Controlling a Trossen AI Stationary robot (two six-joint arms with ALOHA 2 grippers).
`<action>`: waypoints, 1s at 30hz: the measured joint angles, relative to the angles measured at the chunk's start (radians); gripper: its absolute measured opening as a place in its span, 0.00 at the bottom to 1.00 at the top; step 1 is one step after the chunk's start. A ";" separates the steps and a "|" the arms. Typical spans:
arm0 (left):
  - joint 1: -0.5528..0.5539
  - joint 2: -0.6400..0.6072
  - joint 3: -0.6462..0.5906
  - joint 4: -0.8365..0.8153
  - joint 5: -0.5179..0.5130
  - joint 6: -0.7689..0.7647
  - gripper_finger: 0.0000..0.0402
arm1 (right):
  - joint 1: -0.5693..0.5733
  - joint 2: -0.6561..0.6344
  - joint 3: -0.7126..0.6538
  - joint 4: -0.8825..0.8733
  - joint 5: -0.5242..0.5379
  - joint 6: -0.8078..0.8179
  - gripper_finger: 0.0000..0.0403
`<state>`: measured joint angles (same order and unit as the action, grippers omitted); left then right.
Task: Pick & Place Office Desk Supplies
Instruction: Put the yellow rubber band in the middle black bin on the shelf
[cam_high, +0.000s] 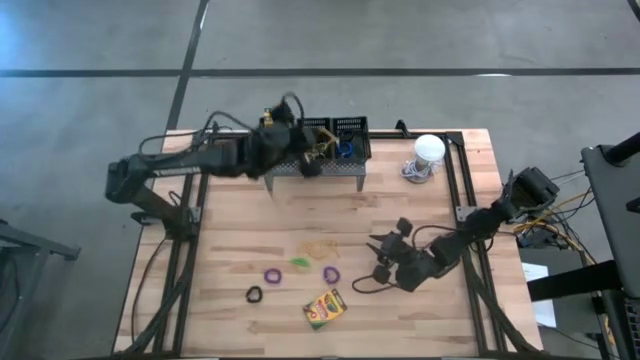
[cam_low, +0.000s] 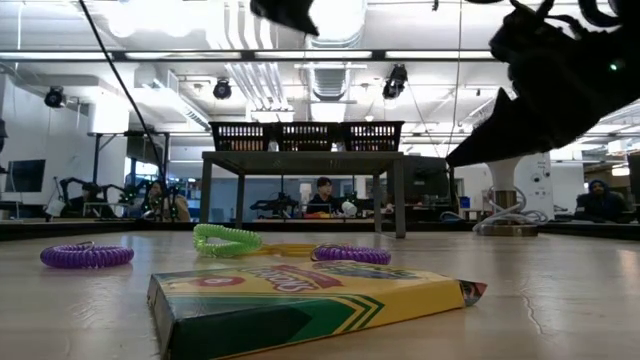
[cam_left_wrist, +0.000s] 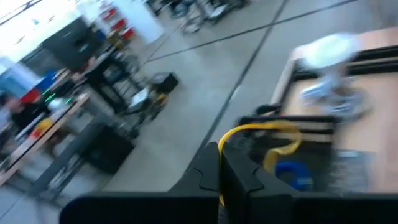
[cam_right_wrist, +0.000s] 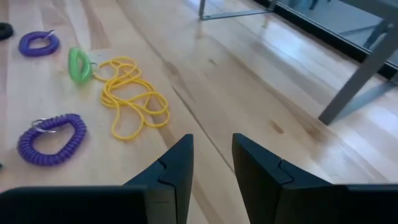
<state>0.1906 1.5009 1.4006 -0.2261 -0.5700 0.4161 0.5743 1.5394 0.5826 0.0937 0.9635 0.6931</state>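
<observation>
Left wrist view shows the left tool (cam_left_wrist: 219, 177) clenched on a thin yellow loop (cam_left_wrist: 264, 134) over the black mesh bins (cam_high: 335, 135) on the grey perforated stand (cam_high: 315, 168); released off-centre, the loop could snag a rim and hang outside. The right tool (cam_right_wrist: 211, 165) hovers low over the wooden tabletop (cam_right_wrist: 205, 74), fingers parted and empty, near a tangled yellow cord (cam_right_wrist: 130, 99). The yellow-and-green crayon box (cam_high: 324, 309) lies near the front edge.

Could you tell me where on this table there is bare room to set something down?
The wooden table is bare between the grey perforated metal stand and the yellow rubber bands. The near middle is crowded: two purple coil loops, a green coil loop, a black loop and the yellow-and-green crayon box, with the right gripper beside them.
</observation>
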 joint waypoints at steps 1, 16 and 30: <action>0.032 0.000 0.000 0.000 0.005 -0.004 0.01 | 0.000 0.000 -0.002 0.000 0.005 0.003 0.27; 0.250 0.000 -0.157 0.068 0.320 -0.172 0.05 | 0.002 -0.002 -0.003 0.002 0.006 0.003 0.22; 0.239 -0.011 -0.082 -0.161 0.248 -0.206 0.38 | 0.002 -0.002 -0.003 0.020 0.006 0.003 0.19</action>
<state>0.4301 1.4904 1.3189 -0.3872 -0.3218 0.2103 0.5758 1.5379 0.5797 0.1141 0.9698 0.6957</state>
